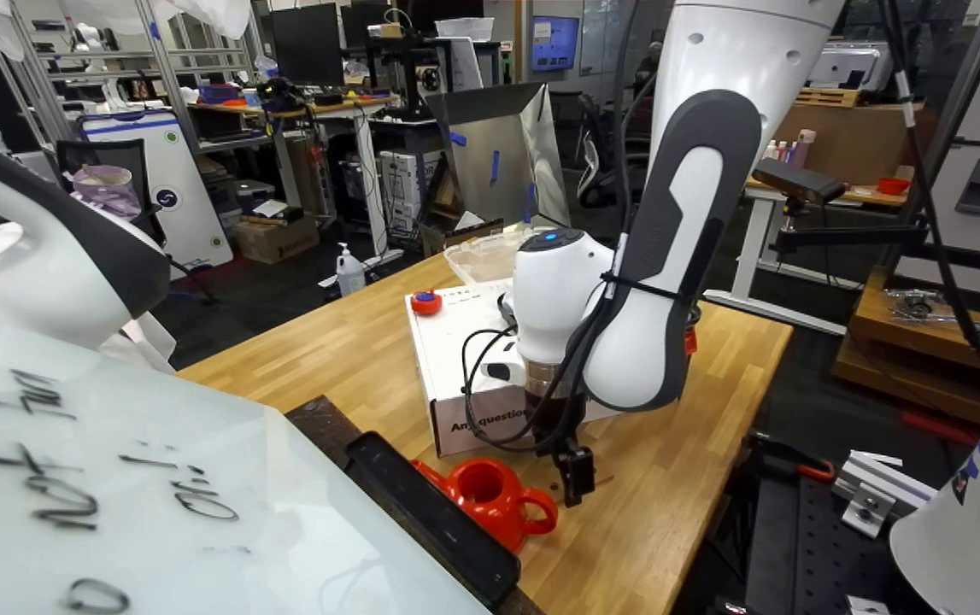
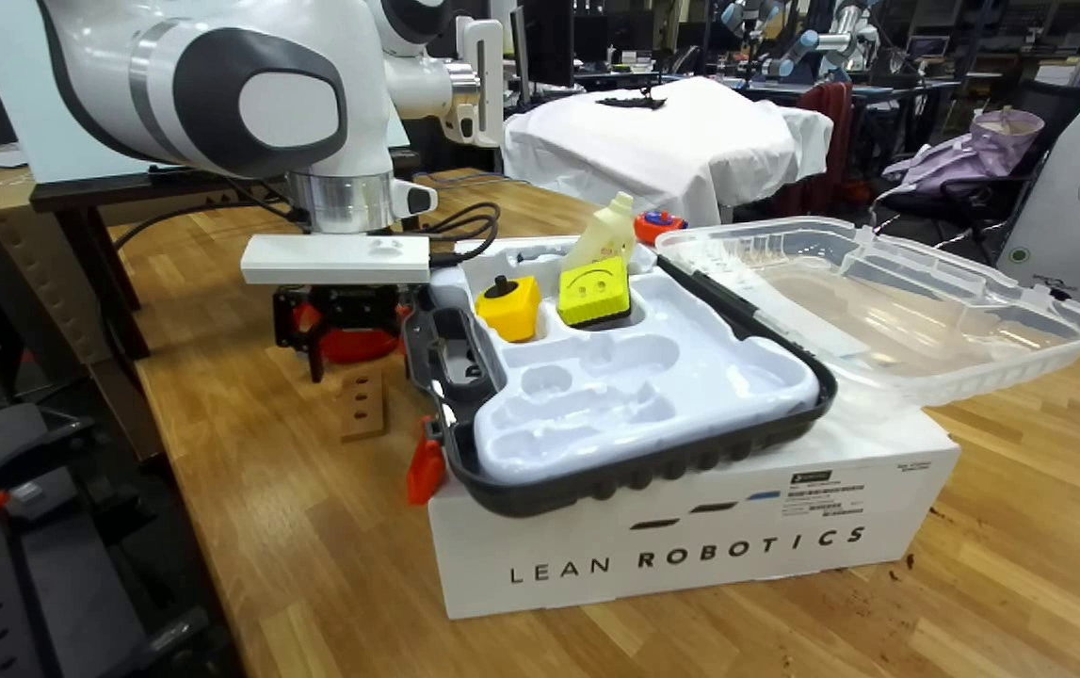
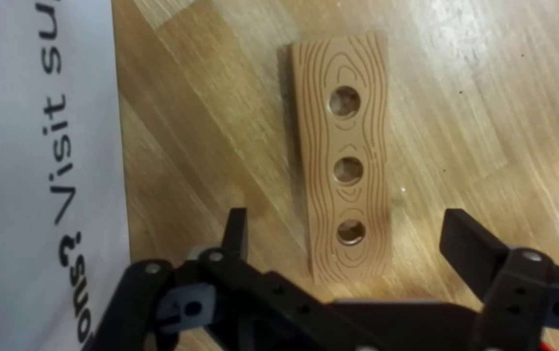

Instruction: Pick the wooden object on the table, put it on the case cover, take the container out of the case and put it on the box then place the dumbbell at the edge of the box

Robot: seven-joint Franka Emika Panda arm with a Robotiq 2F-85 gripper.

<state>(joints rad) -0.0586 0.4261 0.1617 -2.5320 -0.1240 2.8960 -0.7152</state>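
Hanging low over the table (image 2: pixel 332 546) in front of me, at the end of a white robot arm (image 1: pixel 695 196), a black gripper (image 3: pixel 346 226) points downward with its jaws set wide apart. Seen from the wrist, the wooden block (image 3: pixel 346 141) lies flat on the table, one jaw to each side of it and bare tabletop showing in the gaps; three round holes run in a row along it. Near the block stands the big white box (image 2: pixel 587 532), "LEAN ROBOTICS" printed along one side. On it rests the case (image 2: pixel 709 377), dark-rimmed and pale inside, its clear cover (image 2: pixel 991 325) folded back and reaching past the box's edge. The yellow container (image 2: pixel 513 315), black-topped, sits in a hollow of the case near the handle (image 2: pixel 420 348), beside a lime-yellow piece (image 2: pixel 594 292) with a smiling face. An orange-red object (image 1: pixel 426 304) with a blue top rests on a corner of the box, and a red teapot (image 1: pixel 502 512) stands near the gripper.
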